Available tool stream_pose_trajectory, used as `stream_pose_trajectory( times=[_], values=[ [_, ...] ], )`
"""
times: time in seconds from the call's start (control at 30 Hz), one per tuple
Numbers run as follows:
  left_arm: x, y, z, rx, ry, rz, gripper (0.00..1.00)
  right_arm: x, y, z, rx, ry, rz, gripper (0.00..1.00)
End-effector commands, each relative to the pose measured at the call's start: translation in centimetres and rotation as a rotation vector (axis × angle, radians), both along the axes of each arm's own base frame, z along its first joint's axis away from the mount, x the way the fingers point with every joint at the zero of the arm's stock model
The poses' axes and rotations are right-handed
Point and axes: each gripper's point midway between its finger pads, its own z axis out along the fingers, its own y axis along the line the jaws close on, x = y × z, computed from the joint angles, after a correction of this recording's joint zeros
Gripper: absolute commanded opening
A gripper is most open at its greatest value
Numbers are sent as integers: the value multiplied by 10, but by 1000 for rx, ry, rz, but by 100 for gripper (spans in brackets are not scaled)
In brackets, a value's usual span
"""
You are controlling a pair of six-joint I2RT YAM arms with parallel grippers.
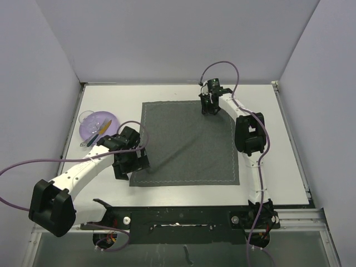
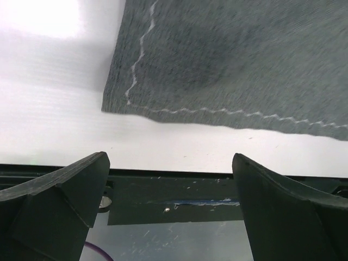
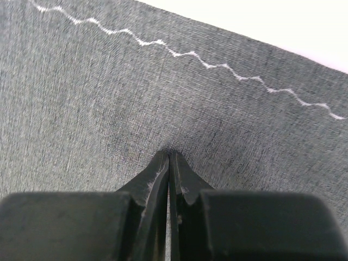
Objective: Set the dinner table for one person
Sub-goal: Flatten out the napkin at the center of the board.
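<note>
So, from above, we've got a purple bowl [image 1: 95, 127] with some utensils [image 1: 100, 132] in it, at 9 o'clock from the placemat [image 1: 189, 147]. Our left gripper [image 1: 131, 162] hovers by the placemat's 8 o'clock corner, jaws spread wide, holding nothing. Our right gripper [image 1: 209, 107], at 1 o'clock, is clamped tight, pinching the placemat. The white dinner table [image 1: 278, 144] lies under it all.

The white bench [image 1: 183, 194] carries a dark grey stitched placemat [image 1: 189, 144]. Its near-left corner lies just beside the left pincer [image 1: 133, 162] and its far edge is at the right pincer [image 1: 208, 108]. A purple dish [image 1: 83, 132] sits beyond the left pincer, apart from the placemat.
</note>
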Motion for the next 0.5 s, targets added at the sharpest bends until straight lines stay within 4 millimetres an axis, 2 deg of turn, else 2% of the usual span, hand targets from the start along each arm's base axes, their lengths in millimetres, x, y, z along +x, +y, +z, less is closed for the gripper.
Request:
stream_pose_trajectory(
  times=[0.0,0.1,0.2,0.27,0.33,0.4,0.47],
  values=[
    [52,-15,30,-16,-181,-5,98,-32,34,26,11,28,142,0],
    [79,-24,35,-3,-228,-27,98,-42,65,72,137,-24,252,2],
    [104,-30,35,20,-259,-43,98,-57,87,119,235,-68,319,25],
    [120,-35,34,29,-268,-45,98,-69,95,153,211,-130,351,33],
    [131,-41,32,22,-264,-52,98,-78,96,183,159,-186,360,46],
    [138,-43,28,18,-256,-51,98,-86,86,205,107,-211,318,47],
    [143,-40,25,23,-250,-36,97,-102,71,214,75,-184,262,44]
  ],
)
